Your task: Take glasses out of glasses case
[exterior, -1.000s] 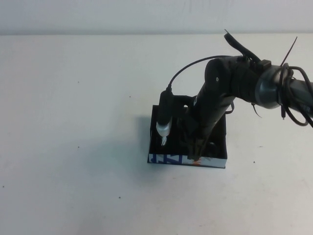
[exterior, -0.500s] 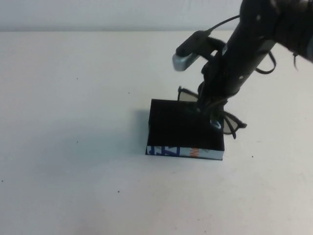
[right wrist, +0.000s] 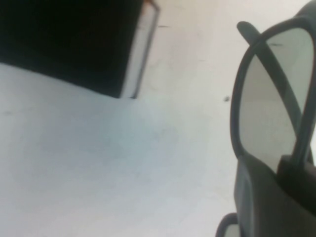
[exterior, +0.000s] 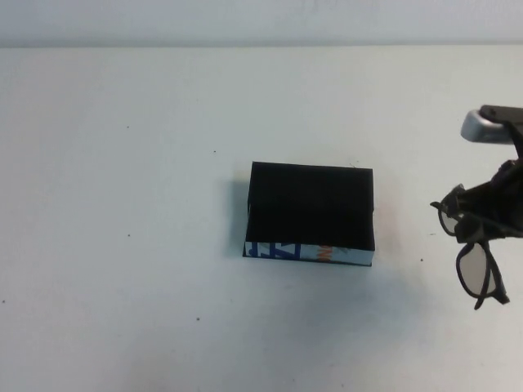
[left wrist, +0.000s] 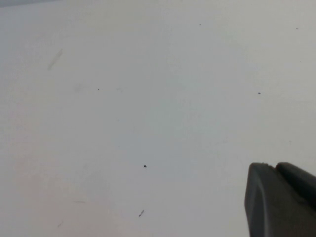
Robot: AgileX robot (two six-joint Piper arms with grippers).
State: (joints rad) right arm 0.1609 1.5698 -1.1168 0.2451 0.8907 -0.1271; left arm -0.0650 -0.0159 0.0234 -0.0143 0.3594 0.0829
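At the counter's right edge, well apart from the glasses case: right claw raised, pinching the glasses, frames dangling clear of the surface. Left claw high over bare counter, finger spread impossible to tell.

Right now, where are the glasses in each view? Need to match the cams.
High view: the glasses hang at the far right edge, held by the right gripper, apart from the glasses case.
Left wrist view: not in it; only the table and the left gripper.
Right wrist view: lens fills the right side.
Shared landmark: the glasses case.
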